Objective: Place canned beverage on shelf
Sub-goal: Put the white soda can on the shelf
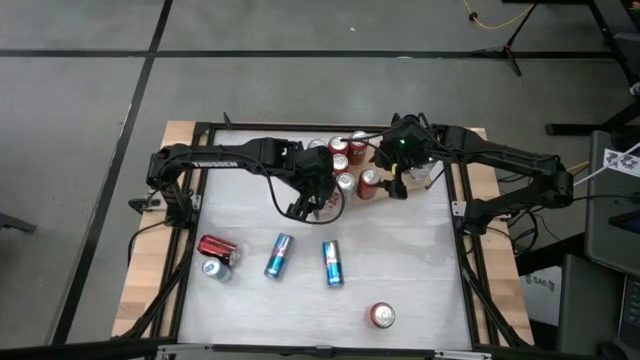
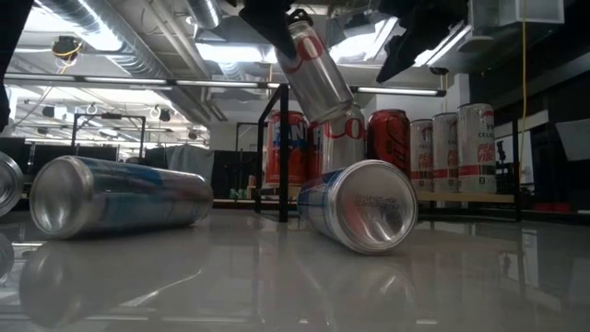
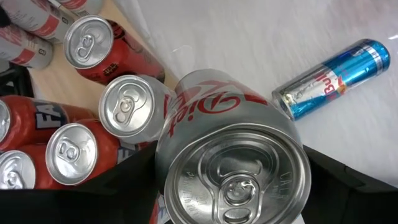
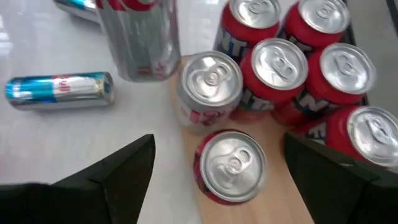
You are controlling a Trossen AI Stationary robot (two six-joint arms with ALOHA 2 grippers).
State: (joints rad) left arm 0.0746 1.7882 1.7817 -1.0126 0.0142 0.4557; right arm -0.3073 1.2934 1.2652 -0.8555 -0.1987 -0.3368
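The left gripper [image 3: 230, 205] has its jaws clenched on the silver can [image 3: 233, 155], tilted just beside the shelf [image 4: 273, 186] edge. The right gripper [image 4: 217, 180] hovers over the shelf, jaws released.

Two matte black jointed arms, white lettering on the left arm [image 1: 215, 160], black cables trailing, green light on the right arm [image 1: 402, 141]

Two claws [image 1: 322, 196] [image 1: 398, 178] flank upright cans [image 1: 345, 160] — four lie scattered [image 1: 279, 255].

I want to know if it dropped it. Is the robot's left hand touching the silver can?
Touching. In the left wrist view the silver can sits clamped between the left gripper's dark fingers; the low view shows it hanging tilted above the table.
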